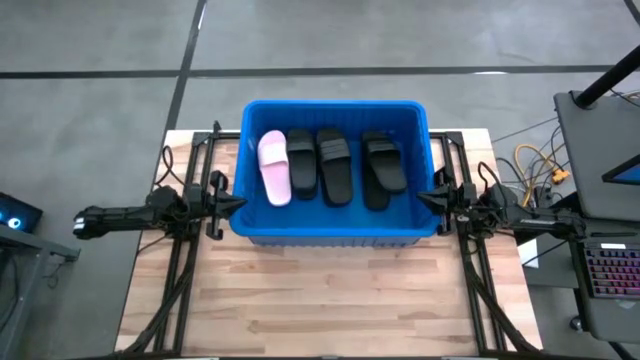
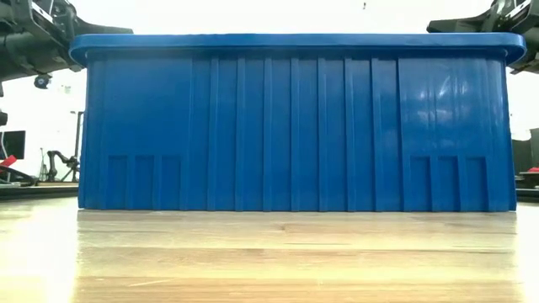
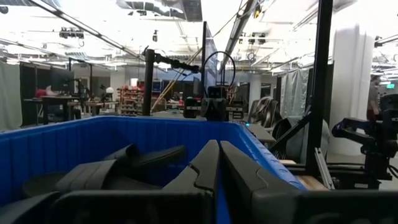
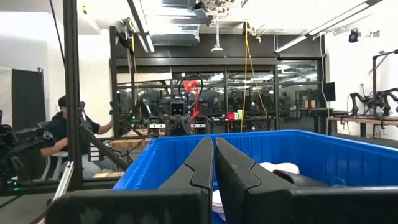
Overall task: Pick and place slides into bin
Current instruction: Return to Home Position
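Currently, the high view shows the large bright blue ribbed plastic bin (image 1: 335, 104) standing at the middle of the pale wooden slatted table (image 1: 330, 300). 1 pale pink foam slide (image 1: 274, 168) and at least 3 black foam slides (image 1: 335, 166) lie side by side on its floor, and no slide lies on the table. The left gripper (image 1: 232, 204) sits at the bin's left wall and the right gripper (image 1: 428, 197) at its right wall, each tip at or touching the rim. Judged risk: a withdrawal that dips or swings sideways could hook the rolled rim and drag or tilt the bin. This view does not resolve the finger gap. The low view shows only the bin's ribbed outer wall, flat on the table, and dark arm hardware (image 2: 34, 38) at each top corner. It hides the contents, but it places the arms at about rim height, which the high view cannot. The left wrist view shows that gripper's 2 fingers pressed together with nothing between them, aimed over the rim at the black slides inside. The right wrist view shows the same closed, empty state, plus the pink slide inside the bin. It also shows a seated person (image 4: 59, 134) beyond the table frame, whom no other view shows.
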